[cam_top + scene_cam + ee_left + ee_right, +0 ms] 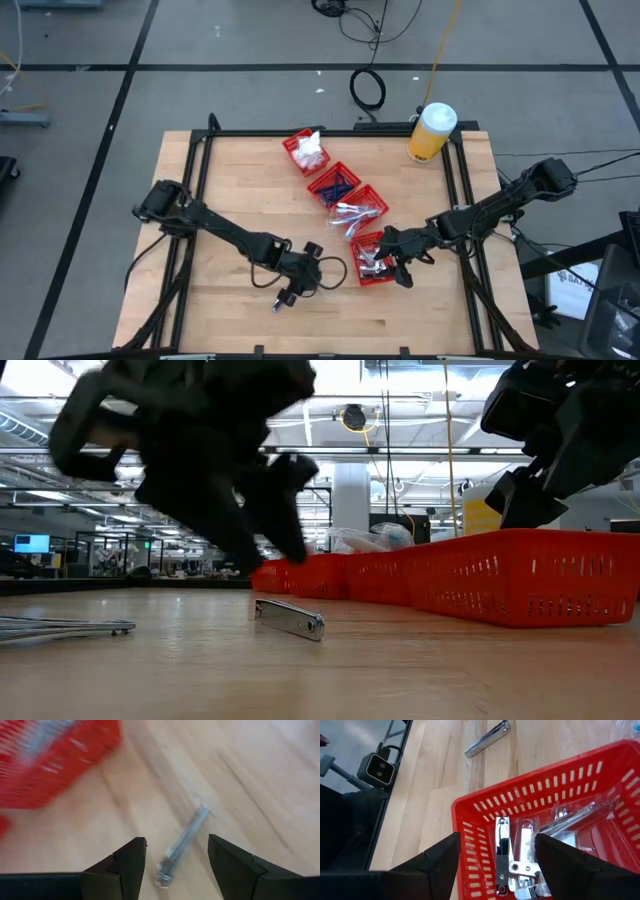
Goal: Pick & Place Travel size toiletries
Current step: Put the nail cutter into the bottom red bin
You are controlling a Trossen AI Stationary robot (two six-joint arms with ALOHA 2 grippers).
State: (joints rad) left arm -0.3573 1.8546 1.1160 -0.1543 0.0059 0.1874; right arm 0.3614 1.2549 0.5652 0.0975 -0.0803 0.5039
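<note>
A silvery nail clipper (182, 842) lies flat on the wooden table, also visible in the low view (290, 618) and the right wrist view (487, 740). My left gripper (177, 857) hangs just above it, open, one finger on either side of the clipper and touching nothing. My right gripper (497, 855) is open over the nearest red bin (470, 812). Inside that bin lie several silvery pieces (502, 852) and clear-wrapped items. In the high view the left gripper (320, 268) is just left of this bin (372, 262).
Three more red bins run diagonally toward the far edge, holding white packets (308, 150), dark blue pieces (333, 185) and silvery wrapped items (358, 208). A yellow bottle with a white cap (432, 132) stands at the far right corner. Bare wood lies to the left and near side.
</note>
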